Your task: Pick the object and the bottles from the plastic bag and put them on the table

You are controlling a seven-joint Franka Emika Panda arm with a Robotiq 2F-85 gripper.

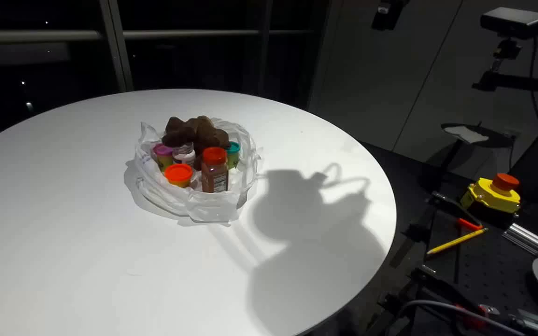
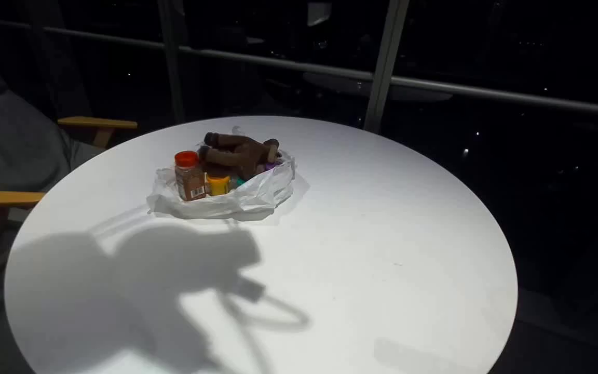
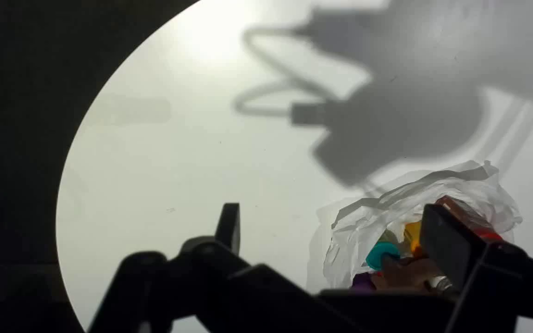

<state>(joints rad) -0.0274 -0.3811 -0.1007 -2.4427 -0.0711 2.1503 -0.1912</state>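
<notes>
Gripper (image 3: 332, 219) spread wide in wrist view. In both exterior views I see the open plastic bag (image 1: 213, 206) on the table (image 1: 63, 210), holding the brown object (image 1: 194, 133), red-capped bottle (image 1: 215, 173) and small lidded tubs (image 1: 179, 173).

Table (image 1: 73, 210) is brightly lit, surroundings (image 2: 569, 218) left dim; broad shadow (image 2: 185, 257) is thrown across it; in wrist view, glare (image 3: 206, 51) is seen.
</notes>
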